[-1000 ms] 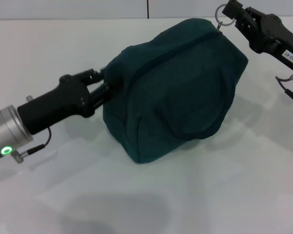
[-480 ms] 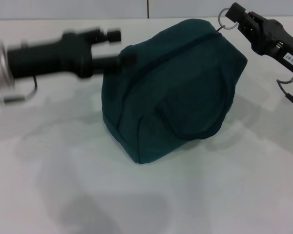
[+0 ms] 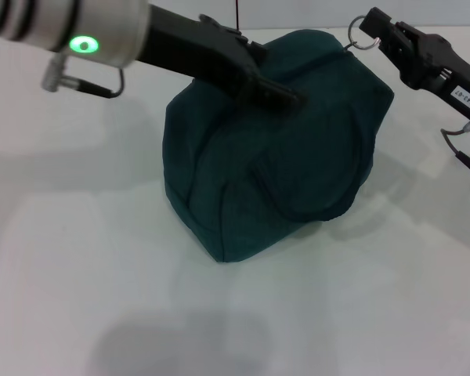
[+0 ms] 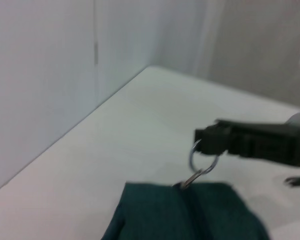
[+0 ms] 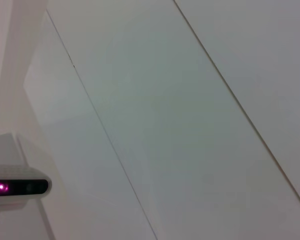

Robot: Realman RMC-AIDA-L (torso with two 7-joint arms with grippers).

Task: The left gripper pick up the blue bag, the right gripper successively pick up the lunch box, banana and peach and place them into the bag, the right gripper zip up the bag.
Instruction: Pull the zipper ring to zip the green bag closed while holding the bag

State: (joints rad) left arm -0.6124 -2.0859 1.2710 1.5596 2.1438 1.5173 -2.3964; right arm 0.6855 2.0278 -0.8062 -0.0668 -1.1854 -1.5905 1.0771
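One dark blue-green soft fabric bag (image 3: 278, 149) sat zipped shut near the middle of one matte white table (image 3: 102, 298), slumped on its base. We counted one small metal pull ring (image 3: 360, 37) at the bag's top far corner; no lunch box, banana or peach was visible. The right gripper (image 3: 374, 23), black and reaching in from the right, pinched this ring with its fingers pressed together; the left wrist view showed the same ring (image 4: 202, 162) hanging from it above the zipper seam. The left gripper (image 3: 286, 95) lay across the bag's upper left, over the fabric; its fingers stood wide open. Pale panelled walls (image 4: 50, 75) bordered the table's far edge.
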